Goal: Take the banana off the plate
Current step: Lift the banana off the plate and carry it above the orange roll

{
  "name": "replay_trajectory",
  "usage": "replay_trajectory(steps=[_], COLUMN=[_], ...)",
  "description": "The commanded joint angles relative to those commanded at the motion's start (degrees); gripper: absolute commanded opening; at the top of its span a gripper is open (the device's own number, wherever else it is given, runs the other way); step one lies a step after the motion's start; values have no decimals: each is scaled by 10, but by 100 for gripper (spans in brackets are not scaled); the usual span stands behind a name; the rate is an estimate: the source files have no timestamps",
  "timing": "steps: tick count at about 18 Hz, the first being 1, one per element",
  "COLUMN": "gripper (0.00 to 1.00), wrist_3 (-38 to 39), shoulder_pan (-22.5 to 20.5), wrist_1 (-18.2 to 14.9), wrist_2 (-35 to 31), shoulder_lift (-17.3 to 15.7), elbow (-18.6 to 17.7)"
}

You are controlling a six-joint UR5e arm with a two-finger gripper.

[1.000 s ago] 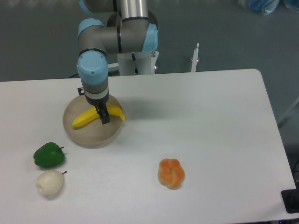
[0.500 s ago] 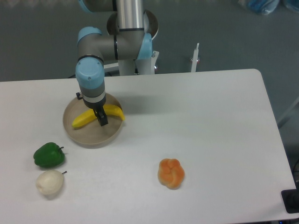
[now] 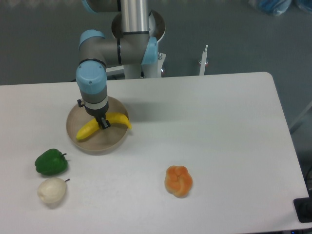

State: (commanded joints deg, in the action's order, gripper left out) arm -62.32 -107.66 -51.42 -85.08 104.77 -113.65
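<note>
The yellow banana [image 3: 88, 130] lies across the round beige plate [image 3: 99, 148] at the table's left, its ends over the left part and the right rim. My gripper [image 3: 104, 123] comes straight down onto the banana's middle. Its dark fingers sit on either side of the banana and look closed on it. The banana is still low over the plate; I cannot tell if it touches the dish.
A green pepper [image 3: 50, 163] and a white pear-like item [image 3: 52, 191] lie in front of the plate at the left. An orange lumpy bun [image 3: 179, 181] sits at front centre. A thin white post [image 3: 204, 60] stands behind the table's far edge.
The wrist has come down. The banana has tilted, its left end now lower in the image, with the fingers around its middle.
</note>
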Motion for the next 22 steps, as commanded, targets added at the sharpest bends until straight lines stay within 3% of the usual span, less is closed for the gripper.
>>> replay_trajectory(steps=[2, 6, 10, 15, 20, 22], gripper=[10, 10, 11, 11, 10, 9], wrist_3=[-1, -5, -39, -83, -154, -157], shoulder_pan=[-8, -68, -159, -240, -299, -322], wrist_1=[-4, -9, -63, -151, -151, -147], wrist_2=[-2, 9, 8, 4, -15, -38], shoulder_lift=[-10, -31, -27, 28, 84, 97], elbow=[10, 40, 109, 217, 268, 271])
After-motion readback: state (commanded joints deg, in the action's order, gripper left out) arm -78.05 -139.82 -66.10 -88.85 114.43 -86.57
